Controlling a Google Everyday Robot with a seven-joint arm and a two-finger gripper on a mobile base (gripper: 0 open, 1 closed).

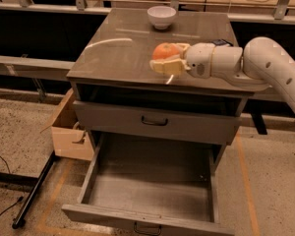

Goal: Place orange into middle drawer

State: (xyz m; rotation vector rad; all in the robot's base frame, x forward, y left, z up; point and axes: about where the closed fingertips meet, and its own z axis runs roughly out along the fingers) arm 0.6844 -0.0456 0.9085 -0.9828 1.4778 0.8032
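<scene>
The orange [164, 51] is round and orange, held between the pale fingers [165, 65] of my gripper [163, 57], lifted just above the cabinet top's front half. The white arm reaches in from the right. The middle drawer [152, 191] is the lowest tier, pulled wide open below, grey-brown with a bare flat floor and a small black handle on its front edge. The drawer lies below and nearer the camera than the gripper.
A white bowl [162, 16] stands at the back of the cabinet top [113, 53]. A shut drawer front [155, 121] with a black handle sits one tier higher. An open cardboard box [71, 132] stands left of the cabinet. A black bar [34, 191] lies on the floor.
</scene>
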